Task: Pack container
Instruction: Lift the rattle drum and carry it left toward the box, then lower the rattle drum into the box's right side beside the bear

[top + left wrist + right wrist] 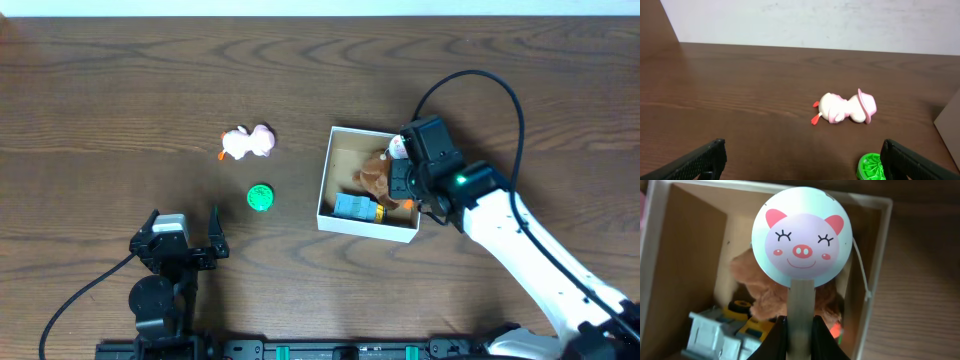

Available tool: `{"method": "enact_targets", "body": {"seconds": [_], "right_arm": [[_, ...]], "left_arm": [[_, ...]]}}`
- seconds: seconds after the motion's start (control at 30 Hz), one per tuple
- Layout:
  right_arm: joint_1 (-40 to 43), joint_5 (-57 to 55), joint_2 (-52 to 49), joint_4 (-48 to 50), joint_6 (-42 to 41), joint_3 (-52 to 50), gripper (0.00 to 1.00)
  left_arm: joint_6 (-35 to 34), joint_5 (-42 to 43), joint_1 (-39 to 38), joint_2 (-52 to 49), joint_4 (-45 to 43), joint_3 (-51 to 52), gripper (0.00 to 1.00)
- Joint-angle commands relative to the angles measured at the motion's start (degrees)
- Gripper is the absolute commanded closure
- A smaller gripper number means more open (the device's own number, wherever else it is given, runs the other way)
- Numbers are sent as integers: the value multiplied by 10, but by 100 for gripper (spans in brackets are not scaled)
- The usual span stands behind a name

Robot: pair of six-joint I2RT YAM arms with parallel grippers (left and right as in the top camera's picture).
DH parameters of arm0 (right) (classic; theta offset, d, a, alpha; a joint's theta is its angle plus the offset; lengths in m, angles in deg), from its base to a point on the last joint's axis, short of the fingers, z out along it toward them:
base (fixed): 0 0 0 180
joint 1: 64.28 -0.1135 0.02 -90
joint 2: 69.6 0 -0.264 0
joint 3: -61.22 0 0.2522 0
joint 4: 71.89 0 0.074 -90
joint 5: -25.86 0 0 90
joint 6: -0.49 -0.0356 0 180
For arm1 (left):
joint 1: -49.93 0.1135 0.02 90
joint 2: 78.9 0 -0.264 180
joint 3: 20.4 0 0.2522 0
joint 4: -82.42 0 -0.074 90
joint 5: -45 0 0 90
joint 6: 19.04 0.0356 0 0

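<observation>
The container (325, 185) is a square white-walled box with a brown floor at the table's right middle; it also shows in the right wrist view (695, 245). Inside lie a brown plush toy (374, 175), a blue and yellow toy truck (354, 207) and something orange. My right gripper (800, 327) is shut on the flat handle of a round pig-face paddle (800, 242) and holds it over the box's right side. My left gripper (800, 160) is open and empty near the front left. A pink toy duck with a hat (247, 142) and a green wheel (260, 198) lie on the table left of the box.
The table is dark brown wood. In the left wrist view the pink duck (842, 108) lies ahead of the fingers and the green wheel (871, 167) sits by the right finger. A black cable loops above the right arm (470, 85).
</observation>
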Motion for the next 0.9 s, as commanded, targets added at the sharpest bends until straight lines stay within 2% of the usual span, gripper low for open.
{"method": "enact_targets", "body": {"seconds": [0.0,0.17,0.23,0.3,0.4,0.47,0.87], "right_arm": [[-4,-13,-22,5,-32,8,99],[-4,-31,-40,3,-47,8,99],[-4,-31,-42,3,-47,8,95],[-4,-31,-42,1,-47,8,78],[-4,-31,-42,1,-47,8,44],[-4,-31,-41,2,-46,8,36],[-4,-39,15,-18,-14,59,36]], "left_arm": [[-3,-1,-2,3,20,8,2],[-3,-1,-2,3,20,8,2],[-3,-1,-2,3,20,8,2],[-3,-1,-2,3,20,8,2],[-3,0,-2,3,20,8,2],[-3,0,-2,3,20,8,2],[-3,0,-2,3,20,8,2]]}}
